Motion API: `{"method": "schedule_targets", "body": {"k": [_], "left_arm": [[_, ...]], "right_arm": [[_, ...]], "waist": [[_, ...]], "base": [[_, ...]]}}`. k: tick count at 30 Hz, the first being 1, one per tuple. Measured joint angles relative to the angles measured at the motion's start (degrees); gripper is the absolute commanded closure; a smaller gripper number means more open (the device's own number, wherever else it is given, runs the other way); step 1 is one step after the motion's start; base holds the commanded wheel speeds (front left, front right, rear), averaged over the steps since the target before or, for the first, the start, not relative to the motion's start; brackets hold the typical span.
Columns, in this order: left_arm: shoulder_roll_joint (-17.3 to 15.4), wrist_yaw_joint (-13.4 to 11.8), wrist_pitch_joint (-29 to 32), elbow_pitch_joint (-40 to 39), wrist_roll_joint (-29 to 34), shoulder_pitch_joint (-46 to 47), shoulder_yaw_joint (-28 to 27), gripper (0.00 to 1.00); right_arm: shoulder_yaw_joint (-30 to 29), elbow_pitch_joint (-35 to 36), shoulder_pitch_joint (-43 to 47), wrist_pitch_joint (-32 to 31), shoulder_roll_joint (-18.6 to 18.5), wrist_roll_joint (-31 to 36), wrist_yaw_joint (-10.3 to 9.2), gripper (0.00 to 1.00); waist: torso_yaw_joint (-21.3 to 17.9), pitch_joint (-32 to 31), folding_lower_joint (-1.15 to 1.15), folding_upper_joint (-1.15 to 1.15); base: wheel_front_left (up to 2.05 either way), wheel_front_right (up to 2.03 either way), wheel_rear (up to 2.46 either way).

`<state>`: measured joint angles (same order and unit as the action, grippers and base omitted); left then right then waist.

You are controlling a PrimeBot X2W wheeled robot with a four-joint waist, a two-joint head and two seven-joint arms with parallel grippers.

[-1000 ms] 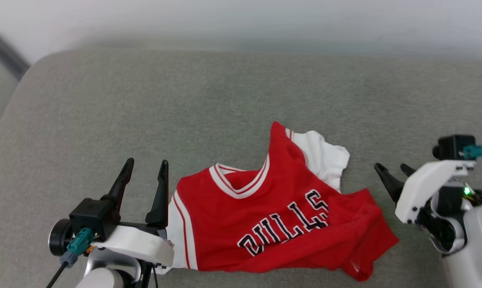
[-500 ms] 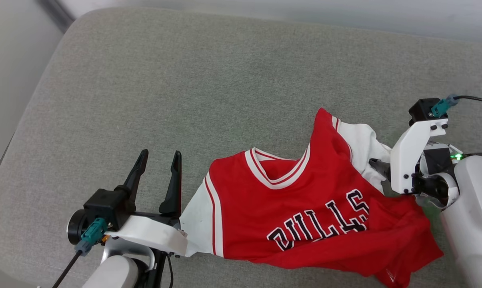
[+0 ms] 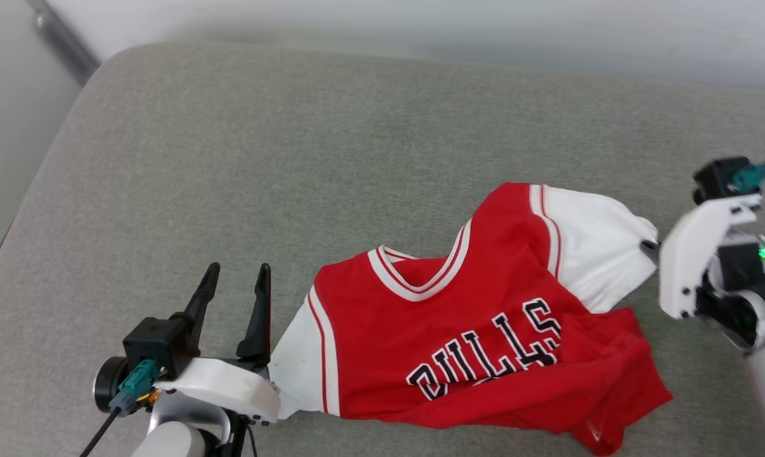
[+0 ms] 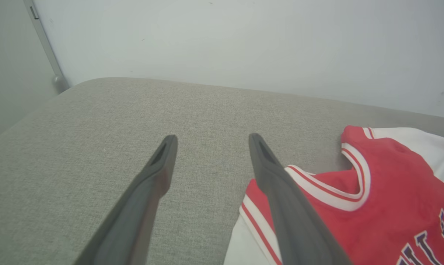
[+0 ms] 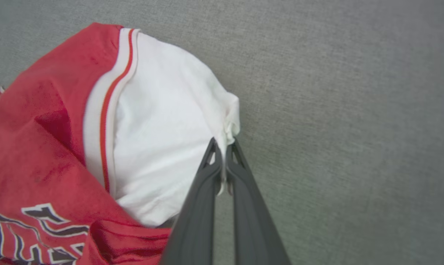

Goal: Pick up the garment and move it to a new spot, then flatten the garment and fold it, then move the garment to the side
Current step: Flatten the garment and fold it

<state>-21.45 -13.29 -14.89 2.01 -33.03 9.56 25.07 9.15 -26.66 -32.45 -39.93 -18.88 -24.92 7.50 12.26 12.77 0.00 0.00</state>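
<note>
right fingers (image 5: 205,184) pressed together, pinching hem of white sleeve (image 5: 163,129) on red Bulls jersey (image 3: 471,330). left fingers (image 3: 258,304) spread, empty, jersey at their 3 o'clock. Jersey lies rumpled on grey cushion (image 3: 293,158).

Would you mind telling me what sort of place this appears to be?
Probably an indoor room, domestic or a test set-up: a grey upholstered cushion, like a sofa seat or mattress, sits before a plain white wall, and a red jersey lies on it.
</note>
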Motion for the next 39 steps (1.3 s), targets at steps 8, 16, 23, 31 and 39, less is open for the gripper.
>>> {"method": "schedule_targets", "body": {"k": [8, 16, 23, 31, 39], "left_arm": [[-1.8, -0.8, 0.8, -0.2, -0.7, -2.2, -0.9, 0.00], [-3.0, -1.6, 2.6, -1.6, -1.4, -3.9, -1.0, 0.00], [-4.1, -2.1, 4.3, -2.1, -1.8, -5.0, -0.9, 0.00], [-8.3, -0.4, 12.3, -3.1, -4.7, -3.8, -1.2, 0.00], [-13.7, 4.5, 31.5, -2.9, -12.4, 1.2, 0.7, 0.00]], "right_arm": [[-12.6, 12.9, 16.6, -3.2, -0.1, 2.3, 0.00, 1.00], [-23.1, 17.5, 31.6, -4.4, 7.6, 5.8, 0.01, 1.00], [-21.8, 18.0, 32.7, 4.0, 10.5, 7.0, 0.00, 0.00], [-21.2, 25.9, 32.7, 27.5, 13.5, 12.0, 0.00, 0.00], [-16.0, 31.2, 32.8, 32.3, 15.2, 13.4, 0.00, 0.00]], "waist": [[-4.3, -2.6, 0.00, 0.00], [-6.4, -3.9, -0.01, 0.00], [-7.7, -4.4, 0.00, 0.00], [-8.9, -7.0, 0.00, 0.00], [-11.1, -6.6, 0.00, 0.00]], "base": [[0.00, 0.00, 0.00], [0.00, 0.00, 0.00], [0.00, 0.00, 0.00], [0.00, 0.00, 0.00], [0.00, 0.00, 0.00]]}}
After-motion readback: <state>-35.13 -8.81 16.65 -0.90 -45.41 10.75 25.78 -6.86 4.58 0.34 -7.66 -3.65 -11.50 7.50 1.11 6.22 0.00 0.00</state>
